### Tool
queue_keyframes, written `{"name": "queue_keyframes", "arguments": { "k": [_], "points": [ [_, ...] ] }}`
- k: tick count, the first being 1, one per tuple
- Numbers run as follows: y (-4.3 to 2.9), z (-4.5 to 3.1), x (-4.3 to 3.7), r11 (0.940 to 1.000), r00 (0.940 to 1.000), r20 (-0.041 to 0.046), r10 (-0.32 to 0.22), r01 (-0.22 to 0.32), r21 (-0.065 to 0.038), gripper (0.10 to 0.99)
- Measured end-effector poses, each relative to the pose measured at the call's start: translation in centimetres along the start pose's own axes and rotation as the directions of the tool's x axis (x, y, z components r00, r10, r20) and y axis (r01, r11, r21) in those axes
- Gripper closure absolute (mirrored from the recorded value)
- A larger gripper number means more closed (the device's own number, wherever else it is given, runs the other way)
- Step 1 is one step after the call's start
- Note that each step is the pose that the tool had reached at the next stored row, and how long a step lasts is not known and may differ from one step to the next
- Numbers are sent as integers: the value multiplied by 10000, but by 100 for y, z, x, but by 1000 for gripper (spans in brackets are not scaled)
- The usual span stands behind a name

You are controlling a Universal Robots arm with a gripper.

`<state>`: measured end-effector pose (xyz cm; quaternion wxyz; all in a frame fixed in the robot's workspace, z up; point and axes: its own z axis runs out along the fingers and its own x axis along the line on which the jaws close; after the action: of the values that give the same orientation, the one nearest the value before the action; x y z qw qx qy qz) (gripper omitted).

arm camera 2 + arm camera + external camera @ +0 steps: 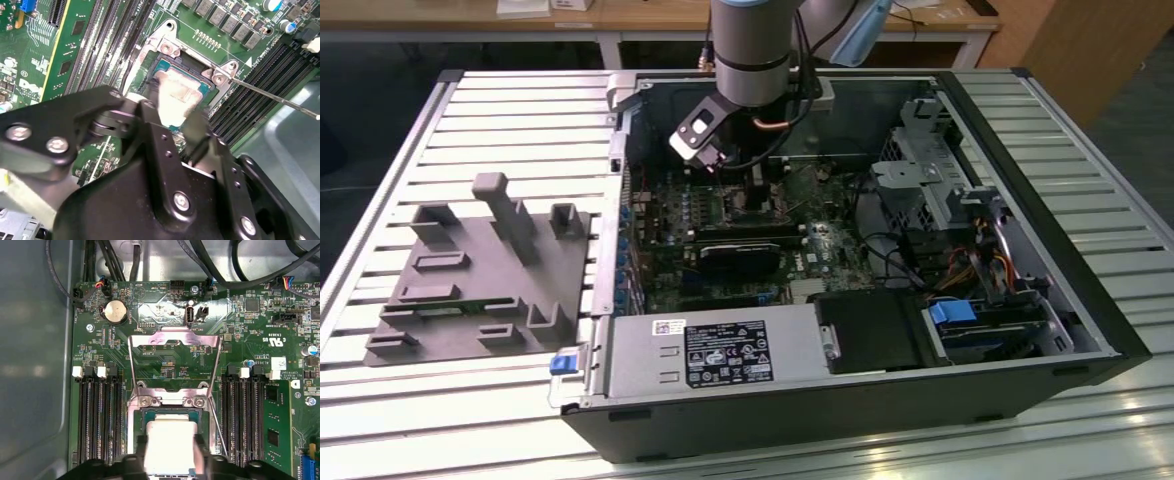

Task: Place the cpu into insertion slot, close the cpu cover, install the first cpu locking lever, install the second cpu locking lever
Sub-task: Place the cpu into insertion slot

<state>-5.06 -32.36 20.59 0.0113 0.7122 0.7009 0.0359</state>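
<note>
Silver-grey metal dead centre: the cpu (pixel 170 432) is lined up over the insertion slot (pixel 133 432), at or just above its rim; whether it's seated I can't tell. Doing this well, I'd say, means chip level, edges parallel to the rim, corners matched, and a straight drop with no sideways push, since a tilt could hurt the contacts beneath. The cpu cover (pixel 172 337) is swung back off the socket and a thin locking lever (pixel 270 95) stands free beside it, so the way in looks open. Now the gripper (pixel 170 446): jaws a bit wider than the chip, black fingers (pixel 141 450) beside two opposite edges, not grasping the cpu.
</note>
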Motion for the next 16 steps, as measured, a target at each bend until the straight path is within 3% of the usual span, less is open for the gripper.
{"name": "queue_keyframes", "arguments": {
  "k": [9, 16],
  "points": [
    [0, -6, 0, 10000, 10000, 0, 0, 0, 0, 969],
    [4, -9, 0, 10000, 10000, -1, -2, 2, 0, 980]
  ]
}}
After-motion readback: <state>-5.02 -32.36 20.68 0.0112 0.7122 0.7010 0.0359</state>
